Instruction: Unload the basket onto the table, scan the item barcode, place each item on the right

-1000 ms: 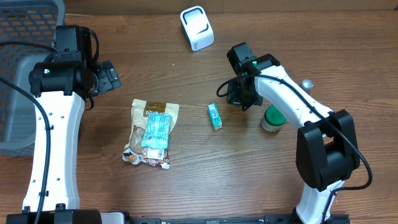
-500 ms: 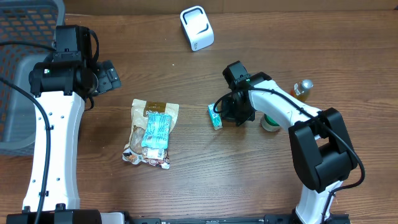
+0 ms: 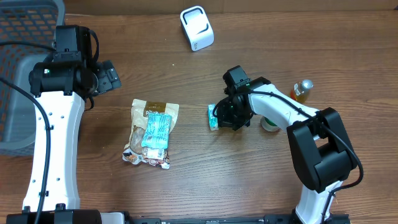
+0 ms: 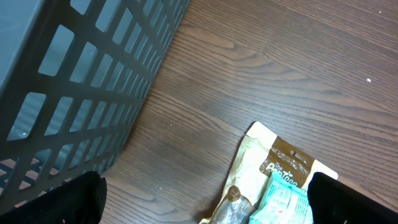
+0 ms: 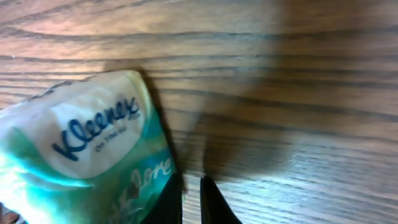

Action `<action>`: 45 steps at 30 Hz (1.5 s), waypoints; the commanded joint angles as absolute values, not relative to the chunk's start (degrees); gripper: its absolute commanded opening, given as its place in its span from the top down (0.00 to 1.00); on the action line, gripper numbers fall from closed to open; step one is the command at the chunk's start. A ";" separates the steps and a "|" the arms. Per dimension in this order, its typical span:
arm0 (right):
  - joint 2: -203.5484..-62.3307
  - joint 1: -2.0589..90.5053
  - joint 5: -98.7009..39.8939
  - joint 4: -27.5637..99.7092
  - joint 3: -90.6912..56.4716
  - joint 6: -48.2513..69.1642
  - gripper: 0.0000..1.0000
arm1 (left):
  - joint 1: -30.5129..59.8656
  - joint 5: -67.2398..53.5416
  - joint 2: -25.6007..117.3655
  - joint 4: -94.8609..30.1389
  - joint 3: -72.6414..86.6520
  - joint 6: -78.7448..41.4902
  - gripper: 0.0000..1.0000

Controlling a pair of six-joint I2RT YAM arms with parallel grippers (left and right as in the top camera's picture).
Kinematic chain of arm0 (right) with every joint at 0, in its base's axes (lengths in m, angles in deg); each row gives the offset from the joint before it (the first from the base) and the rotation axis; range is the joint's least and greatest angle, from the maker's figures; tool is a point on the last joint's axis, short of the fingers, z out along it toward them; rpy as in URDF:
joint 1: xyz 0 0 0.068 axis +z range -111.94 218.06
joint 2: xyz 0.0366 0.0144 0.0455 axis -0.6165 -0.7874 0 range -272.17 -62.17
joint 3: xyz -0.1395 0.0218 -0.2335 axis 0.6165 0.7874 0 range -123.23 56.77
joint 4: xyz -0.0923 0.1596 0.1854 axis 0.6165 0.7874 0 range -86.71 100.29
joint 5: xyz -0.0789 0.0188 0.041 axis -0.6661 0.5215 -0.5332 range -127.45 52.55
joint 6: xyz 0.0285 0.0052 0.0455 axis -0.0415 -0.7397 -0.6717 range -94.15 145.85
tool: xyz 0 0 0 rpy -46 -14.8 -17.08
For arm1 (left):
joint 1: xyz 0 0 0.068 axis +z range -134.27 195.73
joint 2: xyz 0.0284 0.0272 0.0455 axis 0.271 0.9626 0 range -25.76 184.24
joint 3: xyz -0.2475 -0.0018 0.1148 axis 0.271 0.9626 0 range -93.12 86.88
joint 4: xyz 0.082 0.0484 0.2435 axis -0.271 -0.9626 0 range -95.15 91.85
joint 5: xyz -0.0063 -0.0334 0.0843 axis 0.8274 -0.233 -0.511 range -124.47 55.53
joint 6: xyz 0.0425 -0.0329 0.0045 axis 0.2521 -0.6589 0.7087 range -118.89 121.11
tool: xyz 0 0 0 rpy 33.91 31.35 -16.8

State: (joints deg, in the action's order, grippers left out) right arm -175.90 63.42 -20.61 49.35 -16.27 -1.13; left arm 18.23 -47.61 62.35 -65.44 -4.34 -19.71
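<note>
tissue pack flat on the table, nothing scanned yet

my right claw is down at the table, its two fingers pinched together with only a sliver of gap. they sit just beside the right edge of the tissue pack and, as far as i can see, grip nothing. my left claw hangs wide open, well apart, near the grey basket.

the pack lies flat near the middle of the table, label side up, so the barcode is hidden from me. its long axis runs roughly from the far edge of the table toward the near edge, slightly tilted. the white scanner stands well apart at the far edge.

i judge the task barely begun: the pack is not lifted, not turned, and not shown to the scanner.
</note>
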 commanded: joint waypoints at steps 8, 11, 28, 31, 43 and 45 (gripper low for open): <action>-174.48 69.85 -19.36 46.64 -15.92 -1.17 0.82 | 18.34 -48.38 62.07 -65.24 -4.86 -19.01 0.00; -174.48 71.14 -19.38 45.26 -15.92 -1.19 0.82 | 18.34 -48.38 62.07 -65.24 -4.86 -19.01 0.00; -174.48 71.66 -29.59 47.91 -15.94 -9.08 0.83 | 18.34 -48.38 62.07 -65.24 -4.86 -19.01 0.00; -174.48 71.40 -31.47 46.84 -15.94 -11.77 0.88 | 18.34 -48.38 62.07 -65.24 -4.86 -19.01 0.00; -174.39 71.31 -30.35 51.06 -20.79 -11.88 0.96 | 18.34 -48.38 62.07 -65.24 -4.86 -19.01 0.00; -174.39 71.31 -30.35 50.68 -21.27 -11.88 0.96 | 18.34 -48.38 62.07 -65.24 -4.86 -19.01 0.01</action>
